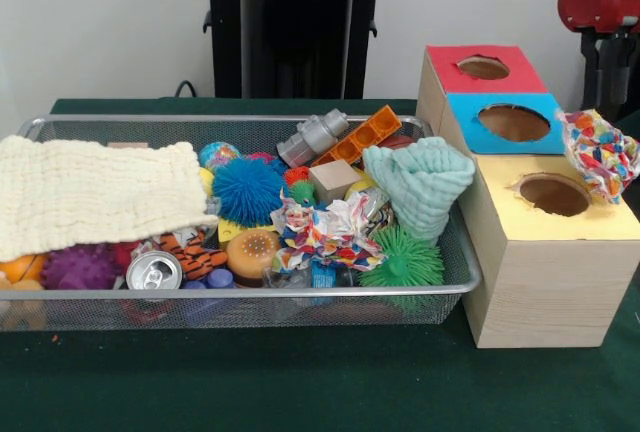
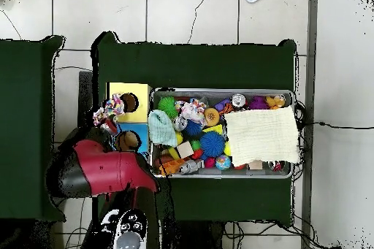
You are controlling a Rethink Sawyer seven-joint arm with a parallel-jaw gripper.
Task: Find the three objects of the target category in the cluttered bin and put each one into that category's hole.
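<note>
Crumpled paper (image 1: 600, 155) at pincer (image 1: 612, 92), beside yellow hole (image 1: 553, 195)

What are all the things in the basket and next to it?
Wire bin: one, silver, on the green table.
Cloth: one, cream, over the bin's left end in the front view.
Spiky ball: one, blue, mid bin.
Spiky ball: one, green, bin's front right corner.
Teal cloth: one, bin's right end.
Can: one, silver, at the front.
Wooden box: one; red, blue, yellow holes on top; right of the bin.
Crumpled wrapper: one, multicoloured, at the box's edge.
Arm: red and black, above the box.
</note>
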